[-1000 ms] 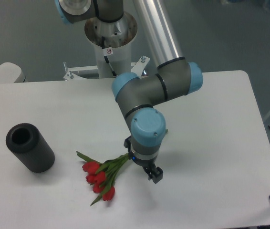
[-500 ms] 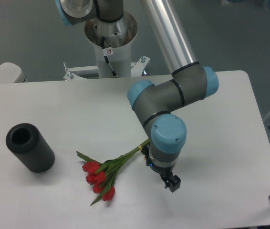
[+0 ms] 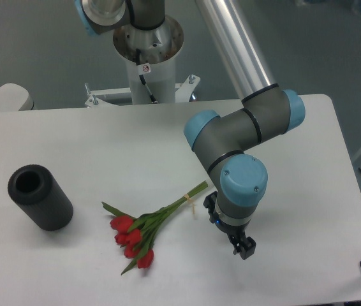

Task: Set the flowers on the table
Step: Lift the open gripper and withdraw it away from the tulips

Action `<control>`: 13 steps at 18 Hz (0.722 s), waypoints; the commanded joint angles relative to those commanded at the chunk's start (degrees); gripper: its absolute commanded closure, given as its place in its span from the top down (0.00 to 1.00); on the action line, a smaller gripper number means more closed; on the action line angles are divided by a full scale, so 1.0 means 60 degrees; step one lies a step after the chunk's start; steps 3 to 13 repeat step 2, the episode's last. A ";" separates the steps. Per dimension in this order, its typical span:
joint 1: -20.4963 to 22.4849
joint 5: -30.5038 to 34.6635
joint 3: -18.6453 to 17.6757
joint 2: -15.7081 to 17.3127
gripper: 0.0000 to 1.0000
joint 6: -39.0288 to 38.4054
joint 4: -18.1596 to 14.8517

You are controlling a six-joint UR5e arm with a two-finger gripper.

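A small bunch of flowers [image 3: 143, 229] lies flat on a large white surface [image 3: 104, 143] with rounded corners. The bunch has several red tulip-like blooms clustered at its lower left end, with green leaves spreading around them. Thin green stems run up and to the right from the blooms and end in a cut tip; a pale tie wraps the stems not far from that tip.

Taking the flowers as the landmark: to their left, well apart, a black hollow cylinder [image 3: 39, 196] stands upright with its open end showing. To their right, near the stem tips but not touching them, hangs the robot arm's gripper [image 3: 244, 247], pointing downward beneath a blue-capped wrist joint. Nothing is held between the jaws; they look small and dark from this view, and whether they are spread or pressed together cannot be told.

Grey arm segments with blue joints rise from the wrist up and behind the flowers, joining a long silver tube that slants toward the top of the view. The arm's round base column [image 3: 147, 48] stands beyond the far edge of the surface, behind the flowers.
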 joint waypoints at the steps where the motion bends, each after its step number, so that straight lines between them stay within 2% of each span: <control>1: 0.0000 0.0000 -0.0015 0.0000 1.00 0.0000 0.0000; 13: 0.0000 0.0000 -0.0029 0.0015 1.00 0.0000 0.0000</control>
